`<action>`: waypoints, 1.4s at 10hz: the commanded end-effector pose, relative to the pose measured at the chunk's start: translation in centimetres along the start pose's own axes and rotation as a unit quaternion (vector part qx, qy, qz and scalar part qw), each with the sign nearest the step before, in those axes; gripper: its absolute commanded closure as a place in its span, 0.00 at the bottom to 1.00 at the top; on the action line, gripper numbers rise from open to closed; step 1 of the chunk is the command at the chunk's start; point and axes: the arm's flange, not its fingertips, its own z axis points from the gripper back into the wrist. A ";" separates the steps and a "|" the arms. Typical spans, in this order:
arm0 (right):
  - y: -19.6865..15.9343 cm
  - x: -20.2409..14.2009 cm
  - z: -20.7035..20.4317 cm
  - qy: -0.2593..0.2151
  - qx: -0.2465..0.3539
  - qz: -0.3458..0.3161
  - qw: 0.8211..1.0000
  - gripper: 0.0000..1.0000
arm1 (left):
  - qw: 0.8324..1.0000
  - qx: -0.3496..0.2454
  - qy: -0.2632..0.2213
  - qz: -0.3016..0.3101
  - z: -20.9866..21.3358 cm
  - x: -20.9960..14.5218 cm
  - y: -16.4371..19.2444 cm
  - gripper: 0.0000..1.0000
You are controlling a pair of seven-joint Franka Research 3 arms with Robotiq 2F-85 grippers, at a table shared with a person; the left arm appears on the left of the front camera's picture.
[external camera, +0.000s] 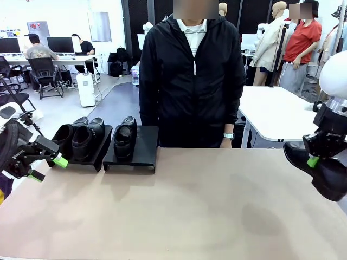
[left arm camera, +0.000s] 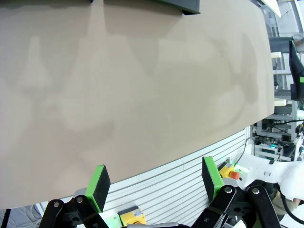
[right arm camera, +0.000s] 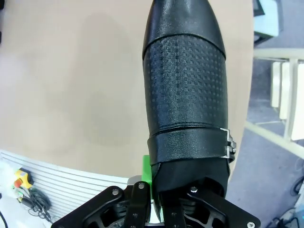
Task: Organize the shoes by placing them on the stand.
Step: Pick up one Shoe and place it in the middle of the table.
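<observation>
Holding the fourth shoe in my right pincer, I see in the front view that it hangs above the table at that side's edge, toe toward the middle. Well away across the table from this pincer stand the two black stands, side by side at the far edge. Two shoes fill the one just beyond my left pincer; a single shoe sits on the left half of the other, so the free half nearest my right pincer is, I judge, where my load belongs. A person stands behind the table, close to the stands.

From the left wrist, my left pincer's green pads are spread wide with nothing between them, only bare tabletop ahead and a corner of a stand at the far end.

From the right wrist, my fingers are pressed together on the shoe's rear, one green pad showing beside the heel; the textured upper faces the camera and the toe points straight away from me.

To do this well, I should carry the shoe across high enough to clear the stand's lip, keep it sole-down, turn the toe to match its neighbour, lower it beside that shoe without nudging it, and let go only once it rests flat.
</observation>
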 end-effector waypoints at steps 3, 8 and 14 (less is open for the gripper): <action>6.7 1.0 -1.3 -0.020 0.001 0.033 0.999 1.00 | 1.000 0.002 0.002 -0.002 0.2 -0.3 0.3 0.00; 32.7 2.9 -8.4 0.009 0.093 0.073 0.993 1.00 | 1.000 0.002 0.002 -0.002 0.2 -0.3 0.3 0.00; 38.3 2.1 -14.3 -0.003 0.096 0.034 0.995 1.00 | 1.000 0.002 0.002 -0.002 0.2 -0.3 0.3 0.00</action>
